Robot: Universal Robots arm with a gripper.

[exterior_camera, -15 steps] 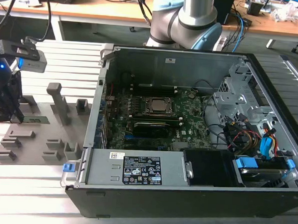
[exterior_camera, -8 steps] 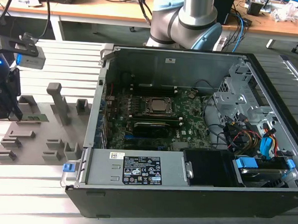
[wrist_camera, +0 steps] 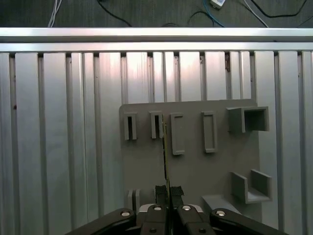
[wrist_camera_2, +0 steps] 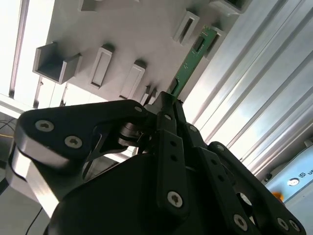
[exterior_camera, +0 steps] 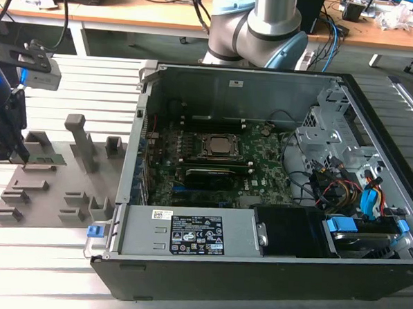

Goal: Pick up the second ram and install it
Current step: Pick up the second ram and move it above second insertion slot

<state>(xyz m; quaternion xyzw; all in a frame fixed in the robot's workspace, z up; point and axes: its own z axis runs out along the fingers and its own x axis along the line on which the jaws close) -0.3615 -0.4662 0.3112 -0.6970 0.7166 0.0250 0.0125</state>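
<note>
**Computer case (exterior_camera: 221,280) open, second ram (wrist_camera_2: 193,56) in the gripper (wrist_camera_2: 170,99)**

Computer case fills the middle and right of the exterior view. Its lid is off and the green motherboard (exterior_camera: 261,164) is bare. A grey plate (exterior_camera: 49,191) with little blocks lies at the left. Over it, the gripper's fingers are pinched on one end of the second ram, a thin green stick. The grab looks done, but the ram is not in the case yet. Its far end is lifted clear of the plate.
</note>
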